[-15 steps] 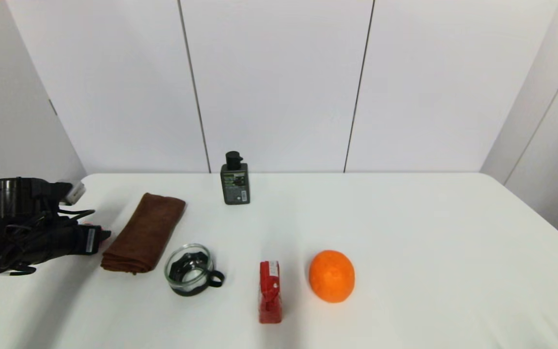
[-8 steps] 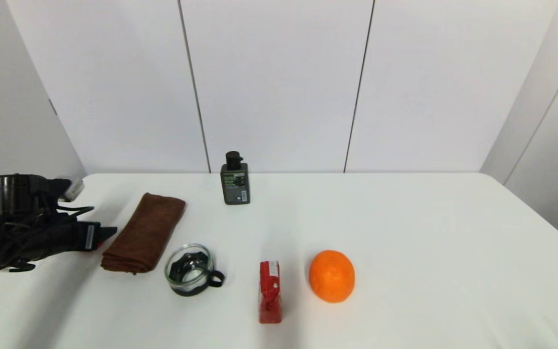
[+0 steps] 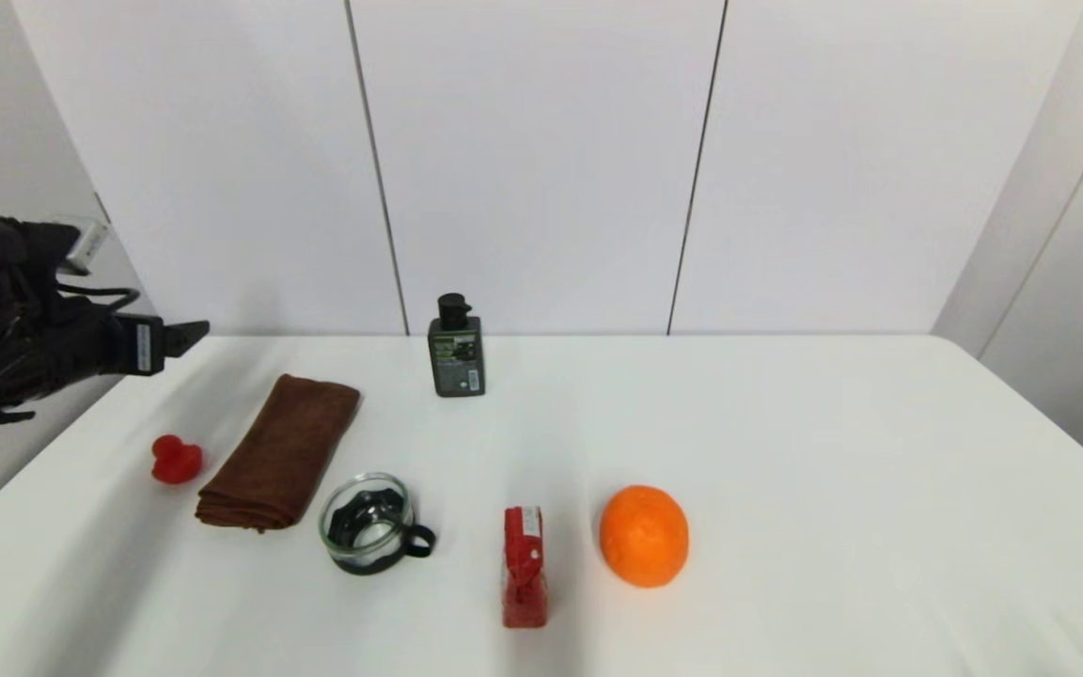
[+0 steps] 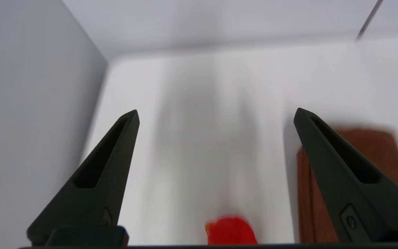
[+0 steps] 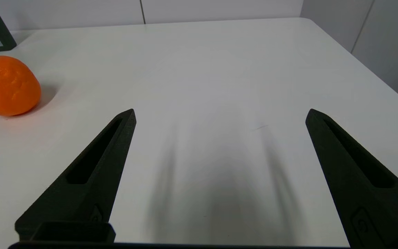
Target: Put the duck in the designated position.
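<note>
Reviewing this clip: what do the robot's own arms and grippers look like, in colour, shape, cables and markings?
The left arm is black, wrapped in loose black cables, with a small white label on its wrist and a pale tag near its upper part. The left gripper has two long matte-black fingers tapering to points, each with a slot-like recess. The right gripper has the same black tapered, slotted fingers.
</note>
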`<action>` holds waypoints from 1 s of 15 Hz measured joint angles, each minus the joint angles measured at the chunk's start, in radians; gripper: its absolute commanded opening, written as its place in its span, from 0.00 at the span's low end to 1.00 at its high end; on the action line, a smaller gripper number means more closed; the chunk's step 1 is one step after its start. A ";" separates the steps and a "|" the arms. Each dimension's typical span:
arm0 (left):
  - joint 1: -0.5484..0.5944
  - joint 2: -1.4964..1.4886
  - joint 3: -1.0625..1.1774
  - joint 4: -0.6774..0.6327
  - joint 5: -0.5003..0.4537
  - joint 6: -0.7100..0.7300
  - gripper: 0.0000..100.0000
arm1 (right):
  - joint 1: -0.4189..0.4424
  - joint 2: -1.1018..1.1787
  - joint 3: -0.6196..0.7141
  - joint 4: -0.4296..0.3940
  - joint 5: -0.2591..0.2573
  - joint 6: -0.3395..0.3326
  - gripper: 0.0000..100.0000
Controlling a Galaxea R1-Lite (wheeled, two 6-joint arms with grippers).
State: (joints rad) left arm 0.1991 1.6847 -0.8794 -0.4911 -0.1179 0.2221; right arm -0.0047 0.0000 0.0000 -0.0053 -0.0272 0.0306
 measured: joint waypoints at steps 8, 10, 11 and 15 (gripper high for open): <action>-0.200 -0.244 -0.109 0.032 0.001 0.006 1.00 | 0.000 0.000 0.000 0.000 0.000 0.000 1.00; -0.255 -0.303 -0.108 0.039 0.000 0.019 1.00 | 0.000 0.000 0.000 0.000 0.000 0.001 1.00; -0.284 -0.331 -0.100 0.062 -0.001 0.025 1.00 | 0.000 0.000 0.000 0.000 0.000 0.001 1.00; -0.374 -0.436 -0.086 0.269 -0.006 0.027 1.00 | 0.000 0.000 0.000 0.000 0.000 0.000 1.00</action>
State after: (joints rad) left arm -0.1749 1.2489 -0.9655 -0.2226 -0.1236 0.2496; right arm -0.0047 0.0000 0.0000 -0.0053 -0.0274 0.0306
